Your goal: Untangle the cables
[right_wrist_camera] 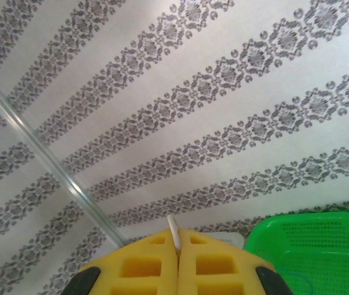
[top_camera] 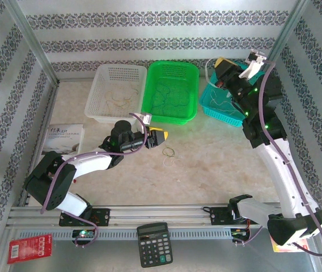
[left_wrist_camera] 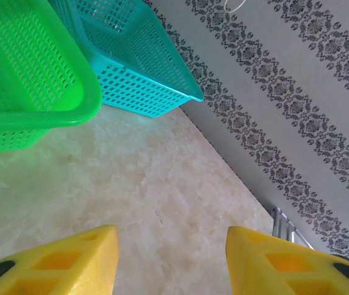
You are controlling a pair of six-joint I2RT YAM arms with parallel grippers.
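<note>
Jaws on my left gripper (left_wrist_camera: 171,246) stand apart with nothing between them, over the table (left_wrist_camera: 162,184). My right gripper (right_wrist_camera: 178,239) is closed on a white cable (right_wrist_camera: 173,225), raised near the teal basket (top_camera: 211,109). Loose cables (top_camera: 169,154) lie on the table just beside the left gripper. More sit in the white basket (top_camera: 101,113) and green basket (top_camera: 169,118).

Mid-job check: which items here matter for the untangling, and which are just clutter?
Job: thin tan wire loops lying loose; thin whitish strand pinched in right gripper; white plastic mesh basket; green plastic mesh basket; teal plastic mesh basket.
Clutter: black calculator; red packet; printed booklet.
</note>
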